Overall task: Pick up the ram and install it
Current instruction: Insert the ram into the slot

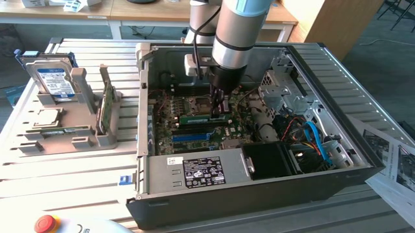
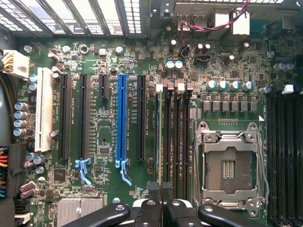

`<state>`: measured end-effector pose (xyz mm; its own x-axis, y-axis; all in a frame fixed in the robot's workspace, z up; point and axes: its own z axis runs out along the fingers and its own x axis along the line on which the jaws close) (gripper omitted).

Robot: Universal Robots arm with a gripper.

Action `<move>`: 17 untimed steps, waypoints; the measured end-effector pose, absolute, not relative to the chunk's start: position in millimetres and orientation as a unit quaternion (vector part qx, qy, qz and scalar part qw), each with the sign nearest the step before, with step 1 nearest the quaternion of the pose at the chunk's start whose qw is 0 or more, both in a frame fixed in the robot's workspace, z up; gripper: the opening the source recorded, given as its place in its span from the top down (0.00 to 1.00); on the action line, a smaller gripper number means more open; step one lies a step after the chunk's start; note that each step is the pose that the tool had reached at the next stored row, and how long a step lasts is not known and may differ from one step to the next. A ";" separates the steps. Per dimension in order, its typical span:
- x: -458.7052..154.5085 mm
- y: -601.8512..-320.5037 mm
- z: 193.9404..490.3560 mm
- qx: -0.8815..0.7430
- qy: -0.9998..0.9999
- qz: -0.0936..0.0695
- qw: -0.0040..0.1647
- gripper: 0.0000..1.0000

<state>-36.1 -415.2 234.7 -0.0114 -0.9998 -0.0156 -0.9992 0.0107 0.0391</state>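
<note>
My gripper reaches straight down into the open computer case, over the motherboard. It is shut on the ram, a long thin green stick that stands on edge along the black memory slots beside the processor socket. In the wrist view the ram shows edge-on as a thin strip running away from my gripper, in line with the leftmost of several black slots. Whether its lower edge is seated in the slot I cannot tell.
An open processor socket lies beside the slots, with a blue expansion slot on the other side. A grey holder at the exterior view's left carries a hard drive, a silver processor chip and another green board. The power supply and cables crowd the case's near side.
</note>
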 end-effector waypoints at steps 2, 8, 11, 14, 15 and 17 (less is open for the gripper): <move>-36.1 -415.2 233.8 0.703 -0.711 -0.020 0.008 0.88; -36.1 -415.2 232.4 0.703 -0.711 -0.020 0.008 0.88; -36.1 -415.2 232.0 0.703 -0.711 -0.020 0.008 0.88; -36.1 -415.1 231.6 0.703 -0.711 -0.020 0.008 0.88; -36.1 -415.2 231.5 0.703 -0.711 -0.020 0.008 0.88; -36.1 -415.1 231.1 0.703 -0.711 -0.020 0.008 0.88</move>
